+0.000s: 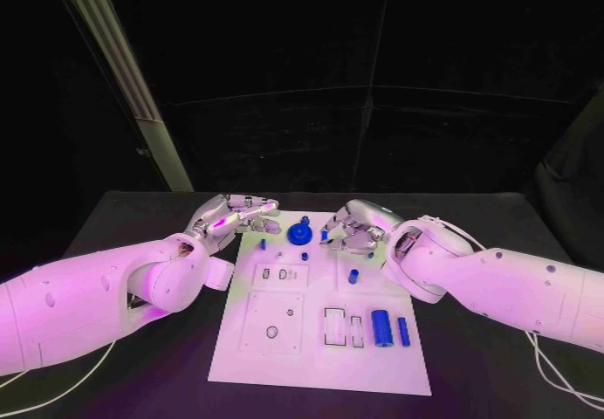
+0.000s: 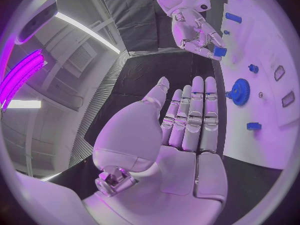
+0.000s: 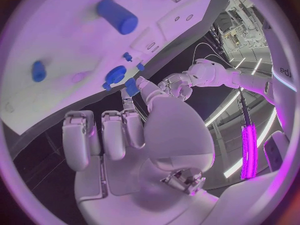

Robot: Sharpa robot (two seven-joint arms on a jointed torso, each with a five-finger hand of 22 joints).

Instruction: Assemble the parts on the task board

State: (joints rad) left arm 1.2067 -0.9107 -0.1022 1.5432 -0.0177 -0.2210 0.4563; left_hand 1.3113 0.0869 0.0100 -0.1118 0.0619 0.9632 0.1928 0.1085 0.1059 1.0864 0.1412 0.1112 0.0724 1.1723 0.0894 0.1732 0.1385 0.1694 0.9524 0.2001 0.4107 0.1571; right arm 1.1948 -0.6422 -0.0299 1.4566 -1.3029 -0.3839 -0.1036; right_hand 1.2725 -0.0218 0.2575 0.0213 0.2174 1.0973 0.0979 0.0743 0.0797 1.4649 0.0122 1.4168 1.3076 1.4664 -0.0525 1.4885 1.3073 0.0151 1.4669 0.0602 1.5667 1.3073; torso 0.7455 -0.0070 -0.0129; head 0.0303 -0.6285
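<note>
The white task board (image 1: 321,349) lies in the middle of the table. My right hand (image 1: 356,224) hovers over the board's far end and pinches a small blue block (image 2: 219,51) between thumb and finger; the same block (image 3: 132,86) is seen at its fingertips in the right wrist view. A blue gear (image 1: 299,233) stands on the board between the two hands. My left hand (image 1: 234,214) is held at the board's far left corner, fingers (image 2: 195,115) straight and apart, holding nothing.
Two blue cylinders (image 1: 381,327) (image 1: 403,331) lie at the board's near right beside empty slots (image 1: 335,325). Small blue pegs (image 1: 353,276) (image 1: 305,257) (image 1: 264,245) stand mid-board. Black table (image 1: 139,218) surrounds the board.
</note>
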